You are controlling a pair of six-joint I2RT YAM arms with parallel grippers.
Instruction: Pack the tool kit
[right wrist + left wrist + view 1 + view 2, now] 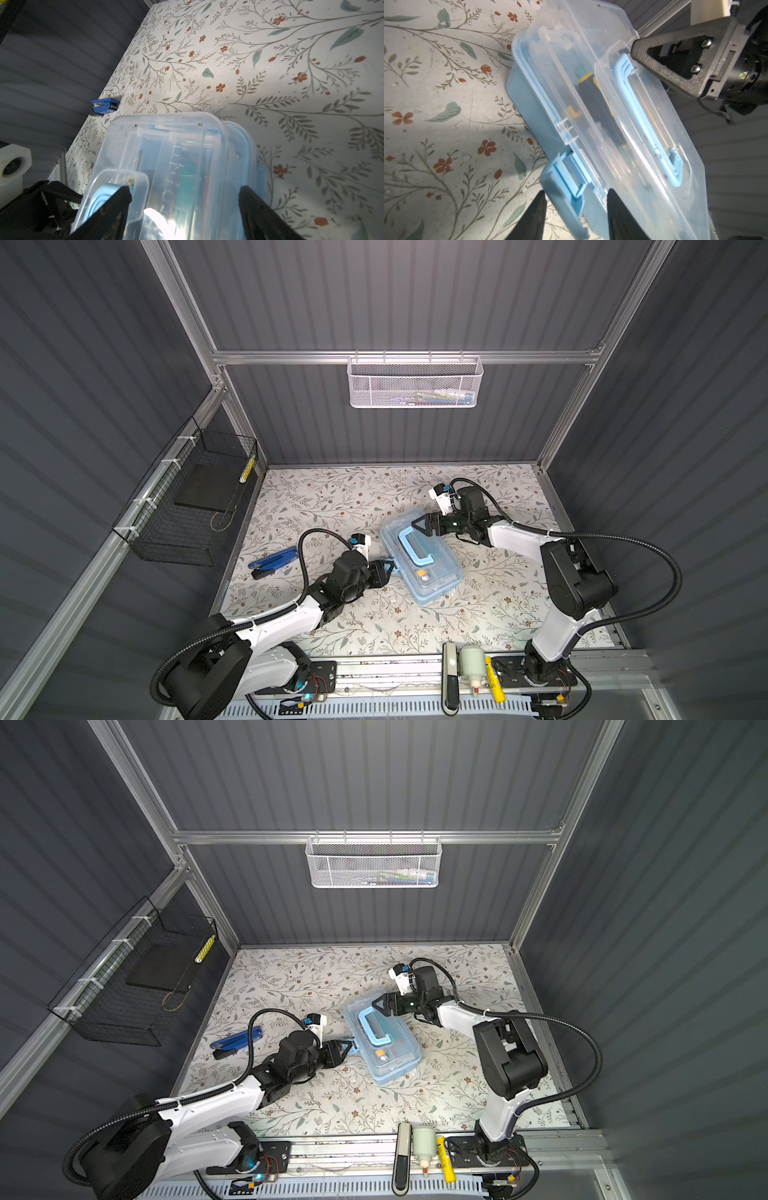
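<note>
The tool kit [432, 572] [392, 1056], a light-blue case with a see-through lid, lies slantwise in the middle of the floral table. Its pale blue handle [643, 116] lies flat on the lid. A black and yellow tool [591, 97] shows through the lid. The blue clasp [562, 187] is swung outward from the case's front. My left gripper [576, 191] [388, 566] is open, its jaws standing either side of the clasp with gaps. My right gripper [185, 187] [417, 526] is open over the lid's far end, with one fingertip [639, 47] on the lid by the handle.
A blue stapler lies on the table left of the left arm. A black wire basket [187, 506] hangs on the left wall, a white mesh basket [413, 383] on the back rail. A bottle [471, 662] and yellow marker [496, 684] rest on the front rail.
</note>
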